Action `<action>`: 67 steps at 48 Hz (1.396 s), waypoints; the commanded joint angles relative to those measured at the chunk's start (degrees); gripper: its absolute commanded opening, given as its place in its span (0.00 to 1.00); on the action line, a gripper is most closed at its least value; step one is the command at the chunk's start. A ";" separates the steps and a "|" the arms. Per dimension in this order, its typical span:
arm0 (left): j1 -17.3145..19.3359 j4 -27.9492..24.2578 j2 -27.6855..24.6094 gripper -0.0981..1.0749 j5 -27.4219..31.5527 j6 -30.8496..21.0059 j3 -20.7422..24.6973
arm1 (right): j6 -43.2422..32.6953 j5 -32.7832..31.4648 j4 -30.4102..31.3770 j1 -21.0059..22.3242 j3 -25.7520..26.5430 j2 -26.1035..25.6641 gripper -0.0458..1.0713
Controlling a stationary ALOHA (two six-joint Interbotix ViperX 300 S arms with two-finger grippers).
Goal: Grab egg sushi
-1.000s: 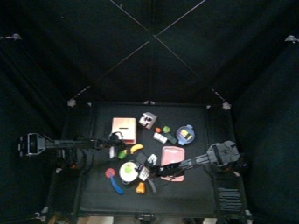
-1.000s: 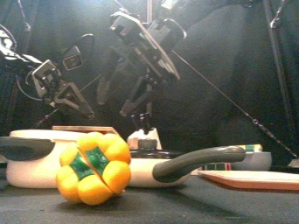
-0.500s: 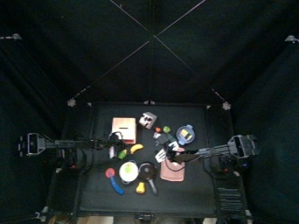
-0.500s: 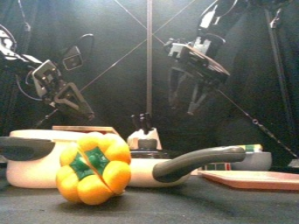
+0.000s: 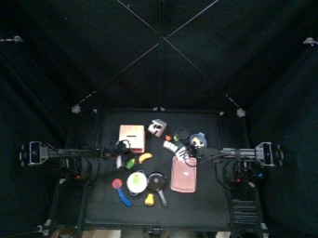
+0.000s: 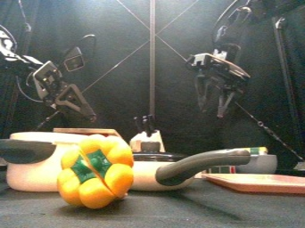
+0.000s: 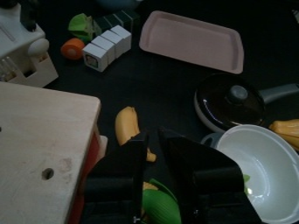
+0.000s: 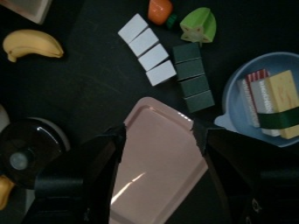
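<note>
The right gripper (image 6: 219, 93) hangs high above the table with its jaws spread wide and empty. The egg sushi (image 8: 272, 102) lies in a blue bowl (image 8: 239, 94), at one o'clock from the pink tray (image 8: 160, 157). The left gripper (image 7: 155, 179) hovers over a banana (image 7: 126, 124); its jaws are part open.

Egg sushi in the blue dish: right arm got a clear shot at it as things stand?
Probably yes. The right gripper hangs open and empty above the table, and in its wrist view the egg sushi lies uncovered in the blue dish with nothing over it. The pink tray sits beside the dish, not across it.
</note>
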State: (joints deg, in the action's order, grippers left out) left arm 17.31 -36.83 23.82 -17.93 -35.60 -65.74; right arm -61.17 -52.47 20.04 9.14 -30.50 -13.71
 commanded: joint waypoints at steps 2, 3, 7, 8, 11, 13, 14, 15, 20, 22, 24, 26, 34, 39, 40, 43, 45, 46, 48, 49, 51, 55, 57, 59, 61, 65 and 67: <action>0.09 0.09 0.18 0.62 -0.18 0.09 0.70 | 5.54 -0.79 -0.88 3.08 1.67 -1.67 0.88; 0.09 0.09 0.09 0.62 -0.18 0.09 0.70 | 6.42 -0.97 -0.70 3.60 1.58 -1.67 0.88; 0.09 0.09 0.18 0.62 -0.18 0.09 0.62 | 10.28 -2.20 -0.26 5.89 0.88 -2.02 0.88; 0.09 0.09 0.18 0.62 -0.18 0.09 0.70 | 12.04 -2.46 -0.26 6.77 0.62 -2.11 0.88; 0.09 0.09 0.09 0.62 -0.18 0.09 0.70 | 15.47 -2.99 -0.62 8.35 0.09 -2.37 0.88; 0.09 0.09 0.09 0.62 -0.18 0.09 0.70 | 17.93 -3.34 -0.79 9.40 -0.26 -2.55 0.88; 0.09 0.09 0.18 0.62 -0.18 0.00 0.70 | 18.54 -3.34 -0.88 9.58 -0.53 -2.55 0.88; 0.09 0.09 0.09 0.62 -0.18 0.09 0.70 | 20.48 -3.69 -1.14 10.28 -0.88 -2.64 0.88; 0.09 0.09 0.18 0.62 -0.18 0.00 0.70 | 26.46 -4.39 -1.85 12.74 -2.29 -2.64 0.88; 0.09 0.09 0.18 0.62 -0.18 0.00 0.70 | 28.92 -4.57 -2.20 13.80 -3.25 -2.64 0.88; 0.09 0.09 0.09 0.62 -0.18 0.00 0.70 | 30.59 -4.66 -2.02 14.59 -4.04 -2.64 0.88; 0.09 0.09 0.18 0.62 -0.18 0.00 0.70 | 31.99 -4.48 -2.11 15.64 -4.83 -2.72 0.89; 0.09 0.09 0.09 0.62 -0.18 0.00 0.70 | 35.77 -1.49 -2.46 19.51 -7.56 -3.87 0.89; 0.09 0.09 0.09 0.62 -0.18 0.00 0.62 | 38.06 0.79 -2.99 21.45 -9.14 -4.48 0.89; 0.09 0.09 0.09 0.62 -0.18 0.00 0.62 | 38.76 1.58 -3.34 22.15 -9.67 -4.66 0.89; 0.09 0.09 0.09 0.62 -0.18 0.09 0.62 | 40.17 3.43 -4.92 23.20 -10.63 -4.66 0.89; 0.09 0.09 0.09 0.62 -0.18 0.00 0.62 | 40.78 4.92 -6.15 23.73 -11.34 -4.75 0.89; 0.09 0.09 0.09 0.62 -0.18 0.00 0.62 | 41.04 5.54 -6.77 24.08 -11.78 -4.48 0.89; 0.09 0.09 0.09 0.62 -0.18 0.00 0.62 | 41.66 6.68 -7.38 24.52 -12.39 -4.48 0.89; 0.09 0.09 0.09 0.62 -0.18 0.00 0.62 | 42.01 7.21 -7.73 24.79 -12.66 -4.48 0.89; 0.09 0.18 0.09 0.62 -0.18 0.00 0.70 | 42.71 8.26 -8.17 25.14 -13.27 -4.48 0.89; 0.09 0.09 0.18 0.62 -0.18 0.09 0.62 | 44.03 10.11 -9.32 25.58 -13.89 -4.39 0.89; 0.18 0.09 0.09 0.62 -0.18 0.00 0.62 | 44.21 10.55 -9.40 25.66 -13.89 -4.31 0.89; 0.26 0.09 0.09 0.62 -0.18 0.09 0.70 | 44.21 10.55 -9.23 25.93 -13.97 -4.04 0.89; 0.26 0.09 0.09 0.62 -0.18 0.00 0.62 | 44.30 10.63 -9.05 26.28 -14.06 -3.69 0.89; 0.26 0.09 0.09 0.62 -0.18 0.00 0.62 | 44.38 10.81 -8.44 26.81 -14.50 -2.99 0.89; 0.26 0.09 0.09 0.62 -0.18 0.00 0.62 | 44.38 11.07 -7.91 26.98 -14.77 -2.55 0.89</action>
State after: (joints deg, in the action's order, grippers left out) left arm 17.40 -36.83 23.82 -17.93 -35.60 -65.74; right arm -16.88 -42.10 11.34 35.42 -45.44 -16.17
